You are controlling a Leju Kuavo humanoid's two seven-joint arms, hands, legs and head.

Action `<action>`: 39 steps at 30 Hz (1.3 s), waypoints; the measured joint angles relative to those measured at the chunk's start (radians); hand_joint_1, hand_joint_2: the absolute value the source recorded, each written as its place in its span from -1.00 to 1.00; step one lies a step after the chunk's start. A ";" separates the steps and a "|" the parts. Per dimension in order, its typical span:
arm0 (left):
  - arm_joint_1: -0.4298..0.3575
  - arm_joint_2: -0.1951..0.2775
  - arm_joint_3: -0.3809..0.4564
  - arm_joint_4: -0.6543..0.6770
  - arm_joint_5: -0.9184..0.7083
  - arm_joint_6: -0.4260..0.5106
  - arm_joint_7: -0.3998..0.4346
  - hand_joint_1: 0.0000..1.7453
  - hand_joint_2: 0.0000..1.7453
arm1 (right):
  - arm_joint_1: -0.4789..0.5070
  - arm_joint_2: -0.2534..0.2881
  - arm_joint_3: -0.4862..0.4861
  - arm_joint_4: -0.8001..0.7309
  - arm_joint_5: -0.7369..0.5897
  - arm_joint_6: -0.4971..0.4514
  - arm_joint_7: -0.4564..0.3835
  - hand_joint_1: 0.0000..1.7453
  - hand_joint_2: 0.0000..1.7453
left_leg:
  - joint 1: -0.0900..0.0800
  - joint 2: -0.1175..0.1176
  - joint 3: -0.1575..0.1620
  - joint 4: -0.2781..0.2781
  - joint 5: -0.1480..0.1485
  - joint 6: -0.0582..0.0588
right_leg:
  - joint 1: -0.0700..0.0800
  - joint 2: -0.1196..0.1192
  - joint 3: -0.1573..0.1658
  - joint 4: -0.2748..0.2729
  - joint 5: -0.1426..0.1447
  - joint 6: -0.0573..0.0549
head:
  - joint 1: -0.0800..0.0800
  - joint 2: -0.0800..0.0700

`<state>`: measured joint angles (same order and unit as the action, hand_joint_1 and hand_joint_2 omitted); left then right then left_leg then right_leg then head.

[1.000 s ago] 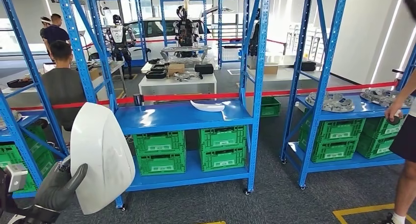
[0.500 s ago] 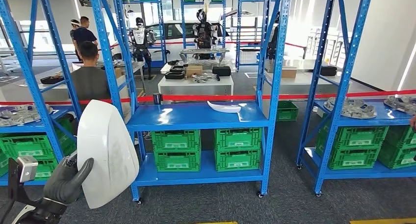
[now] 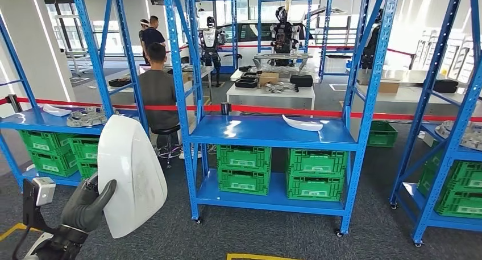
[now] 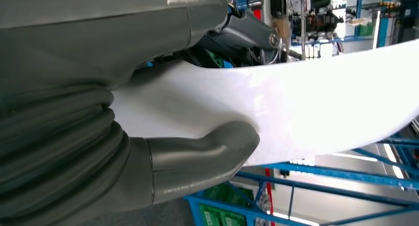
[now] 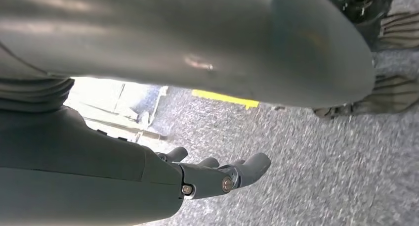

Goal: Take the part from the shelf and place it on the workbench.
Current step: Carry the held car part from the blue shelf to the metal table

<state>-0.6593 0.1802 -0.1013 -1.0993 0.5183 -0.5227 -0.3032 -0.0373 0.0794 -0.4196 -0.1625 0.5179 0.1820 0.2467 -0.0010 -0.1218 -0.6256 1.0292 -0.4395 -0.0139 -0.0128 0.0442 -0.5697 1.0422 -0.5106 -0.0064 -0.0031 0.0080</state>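
Note:
A large white curved shell part [image 3: 129, 174] stands upright at the lower left of the head view, held by my left hand [image 3: 86, 206] with the thumb pressed on its front face. In the left wrist view the same white part [image 4: 306, 107] runs across the picture, my left hand [image 4: 163, 152] gripping it with the thumb over its edge. My right hand [image 5: 207, 174] hangs over grey carpet with its fingers loosely extended and nothing in them. A smaller white part [image 3: 302, 123] lies on the blue shelf [image 3: 239, 132] ahead.
Blue racks with green crates [image 3: 244, 169] stand ahead, left and right. A red barrier tape [image 3: 273, 110] runs behind them. A person in dark clothes [image 3: 159, 95] sits beyond the rack, others stand farther back by a white table [image 3: 270, 95]. Yellow floor tape [image 3: 261, 256] lies below.
The whole view has swung to the left: the middle rack now sits right of centre and a left rack has come into view. My left hand still holds the white part.

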 joint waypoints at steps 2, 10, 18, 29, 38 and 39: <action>0.000 0.003 0.000 0.001 0.000 0.000 -0.001 1.00 1.00 | -0.004 0.001 0.000 0.000 0.000 0.000 0.003 -1.00 -1.00 | 0.000 0.015 -0.012 0.010 -0.006 -0.012 | -0.001 -0.022 0.001 -0.008 0.008 -0.015 | -0.002 0.000; 0.002 0.000 -0.001 0.011 -0.003 0.004 0.001 1.00 1.00 | 0.001 0.001 0.000 0.000 -0.006 0.001 0.003 -1.00 -1.00 | 0.009 0.130 -0.067 0.180 -0.076 -0.032 | 0.002 -0.119 -0.003 -0.012 0.013 -0.027 | -0.008 0.000; -0.006 0.003 -0.001 0.007 -0.005 0.002 0.005 1.00 1.00 | -0.004 0.002 0.000 0.000 -0.006 0.007 0.003 -1.00 -1.00 | -0.004 0.149 0.029 -0.019 -0.012 0.015 | 0.005 -0.149 -0.006 0.007 -0.010 0.011 | -0.005 0.000; -0.001 0.004 0.000 0.009 0.009 -0.001 -0.006 1.00 1.00 | 0.000 0.001 -0.001 0.000 -0.005 0.013 -0.004 -1.00 -1.00 | 0.002 0.000 0.001 0.003 -0.001 0.007 | 0.000 0.031 -0.015 0.010 0.006 0.000 | -0.001 0.000; 0.012 0.017 0.001 -0.020 0.022 0.005 -0.010 1.00 1.00 | 0.003 0.002 -0.007 0.000 -0.003 0.017 -0.013 -1.00 -1.00 | 0.007 0.114 -0.135 0.266 -0.121 -0.034 | 0.006 -0.077 -0.011 -0.012 0.021 -0.036 | -0.007 0.000; 0.015 0.017 0.001 -0.021 0.023 0.007 -0.009 1.00 1.00 | 0.003 0.002 -0.008 0.000 -0.002 0.018 -0.013 -1.00 -1.00 | 0.007 0.116 -0.132 0.268 -0.113 -0.034 | 0.006 -0.091 -0.011 -0.011 0.020 -0.036 | -0.008 0.000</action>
<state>-0.6442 0.1970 -0.0999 -1.1208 0.5415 -0.5153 -0.3123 -0.0345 0.0813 -0.4280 -0.1625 0.5157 0.1995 0.2335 0.0062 -0.0057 -0.7580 1.2970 -0.5530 -0.0480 -0.0067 -0.0471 -0.5809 1.0309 -0.4905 -0.0423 -0.0108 0.0080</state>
